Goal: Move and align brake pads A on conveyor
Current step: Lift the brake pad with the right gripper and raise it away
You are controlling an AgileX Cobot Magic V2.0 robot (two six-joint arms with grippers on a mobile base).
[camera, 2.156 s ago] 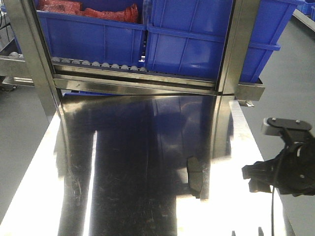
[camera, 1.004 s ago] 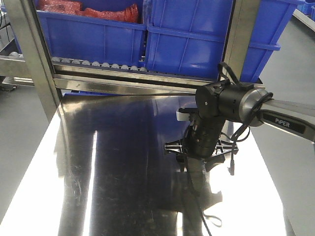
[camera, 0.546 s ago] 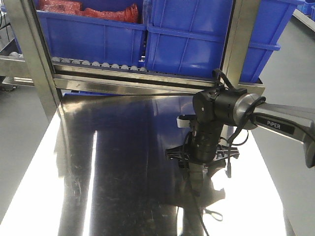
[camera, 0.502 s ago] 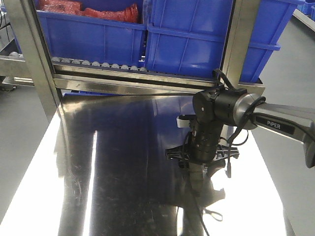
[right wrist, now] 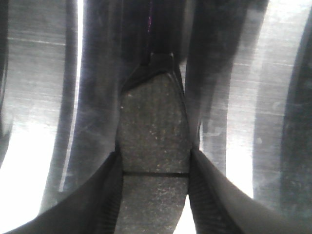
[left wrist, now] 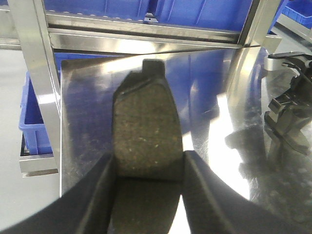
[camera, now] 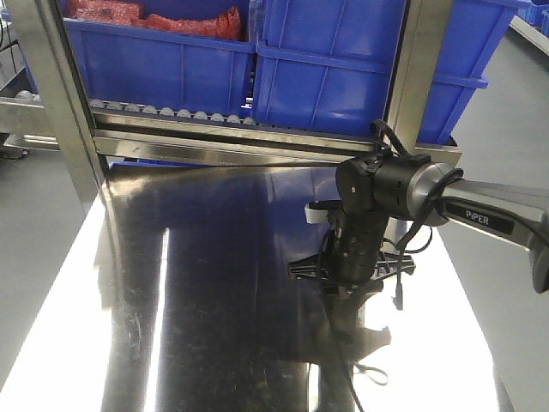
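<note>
- Between the fingers of the left pincer [left wrist: 148,156], in the left wrist view alone, sits the left-hand brake pad [left wrist: 146,112]. The pincer is clamped on the pad's long sides, with the tabbed end pointing away over the steel worktop [left wrist: 204,97]. A thin cross groove can be made out on this pad.
- Right wrist view: the right pincer [right wrist: 154,153] is closed against both flanks of the right-hand brake pad [right wrist: 153,122]. The pad's thin cross groove lies level with the fingers [right wrist: 109,195]. The pad lies flat against the reflective worktop; contact cannot be confirmed.
- Front view: the right pincer [camera: 343,290] points straight down at the worktop [camera: 214,300], right of centre. It hides its pad only partly in this view.
- Left wrist view also catches the right arm [left wrist: 287,112], well apart at the right edge.
- Beyond the worktop: a roller rail [camera: 171,112], then blue bins [camera: 171,60], one holding red material.
</note>
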